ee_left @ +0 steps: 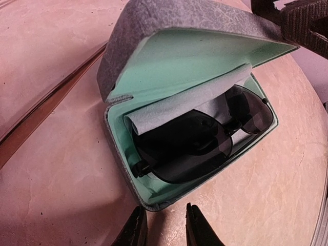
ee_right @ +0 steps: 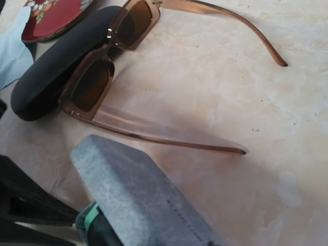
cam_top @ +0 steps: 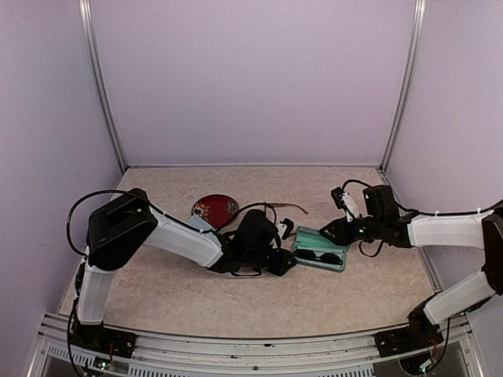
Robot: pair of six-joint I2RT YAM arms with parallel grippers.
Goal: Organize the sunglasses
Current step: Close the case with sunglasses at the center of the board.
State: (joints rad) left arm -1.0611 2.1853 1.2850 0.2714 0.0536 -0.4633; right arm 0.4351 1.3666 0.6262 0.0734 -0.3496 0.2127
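Observation:
The black sunglasses (ee_left: 200, 138) lie folded inside an open grey case (ee_left: 154, 20) with a mint lining, on a grey cloth (ee_left: 189, 100). In the top view this case (cam_top: 301, 248) sits at table centre-right. My left gripper (ee_left: 164, 207) stands just off the case's near corner, narrowly open with nothing between its fingers. My right gripper (cam_top: 334, 229) is at the raised lid (ee_right: 138, 195) and appears shut on its edge; its fingers are hidden in the right wrist view. The reddish-brown sunglasses (ee_right: 97, 82) lie unfolded on the table behind the case.
A shut black case (ee_right: 56, 66) lies against the brown pair's front. A round red patterned object (cam_top: 214, 208) and a light-blue cloth (ee_right: 10, 48) lie at the back left. The left arm (cam_top: 189, 239) stretches across the table's middle.

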